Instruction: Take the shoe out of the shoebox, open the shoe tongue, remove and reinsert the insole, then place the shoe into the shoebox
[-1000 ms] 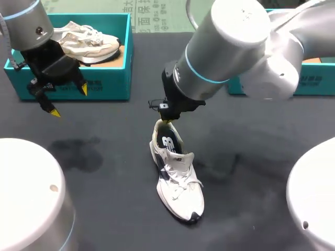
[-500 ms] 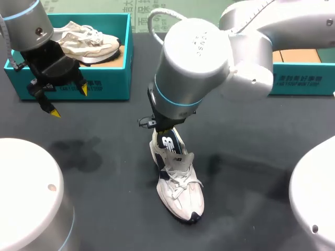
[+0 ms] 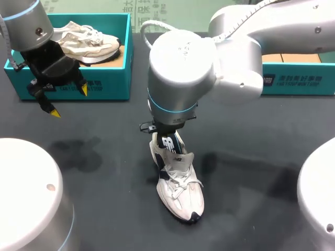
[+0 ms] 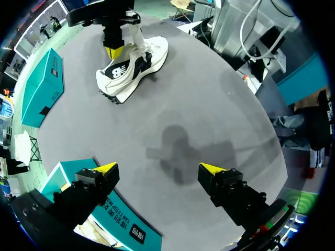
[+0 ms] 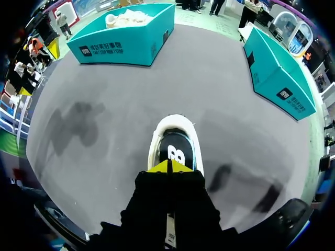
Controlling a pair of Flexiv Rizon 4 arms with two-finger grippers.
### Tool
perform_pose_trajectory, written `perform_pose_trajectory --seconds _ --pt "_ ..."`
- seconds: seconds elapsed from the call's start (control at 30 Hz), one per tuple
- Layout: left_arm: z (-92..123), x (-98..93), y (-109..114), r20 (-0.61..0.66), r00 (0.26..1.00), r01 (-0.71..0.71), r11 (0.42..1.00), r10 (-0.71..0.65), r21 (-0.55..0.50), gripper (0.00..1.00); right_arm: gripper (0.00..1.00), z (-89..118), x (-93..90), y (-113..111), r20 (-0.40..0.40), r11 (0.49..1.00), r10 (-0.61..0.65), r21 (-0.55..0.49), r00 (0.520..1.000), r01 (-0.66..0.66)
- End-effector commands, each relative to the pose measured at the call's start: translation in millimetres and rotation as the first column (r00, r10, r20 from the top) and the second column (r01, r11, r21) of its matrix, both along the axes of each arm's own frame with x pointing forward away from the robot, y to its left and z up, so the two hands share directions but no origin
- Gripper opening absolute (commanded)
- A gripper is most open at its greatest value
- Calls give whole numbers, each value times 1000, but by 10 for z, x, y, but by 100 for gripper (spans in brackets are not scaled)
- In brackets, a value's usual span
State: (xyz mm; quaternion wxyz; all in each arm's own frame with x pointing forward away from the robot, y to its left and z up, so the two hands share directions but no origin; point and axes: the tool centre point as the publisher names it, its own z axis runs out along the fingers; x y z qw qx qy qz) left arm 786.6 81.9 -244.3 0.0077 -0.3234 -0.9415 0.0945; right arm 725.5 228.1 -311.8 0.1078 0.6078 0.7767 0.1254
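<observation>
Dark grey table, matte, with two teal boxes along its far side. Left shoebox stood open and held a pale beige shoe lying on its side. Right shoebox was partly hidden behind the right arm; a strip of brown interior showed. The white shoe, with dark trim, stood upright on its sole near the middle of the table, well apart from both boxes, toe toward the near edge and heel toward the far side. Its laces lay loose over the front. Inside the mouth the dark insole with a white mark was seated at the heel end. Right gripper sat directly over the shoe's opening, its yellow tips pressed together with no gap, just above the insole; could not tell whether anything was pinched between them. From the head view the wrist covered the fingers. Left gripper hung above bare table in front of the left shoebox, fingers spread wide, nothing between them, far from the white shoe.
</observation>
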Motion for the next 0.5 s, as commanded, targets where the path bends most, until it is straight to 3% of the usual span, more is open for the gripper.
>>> perform_pose_trajectory --seconds 0.03,0.5 --pt "1 -12 4 3 1000 0 1000 0 3 100 0 -121 14 24 15 999 -16 -27 1000 17" --pt "1 -12 4 3 1000 0 1000 0 3 100 0 -452 -12 -96 25 991 -71 -116 997 74"
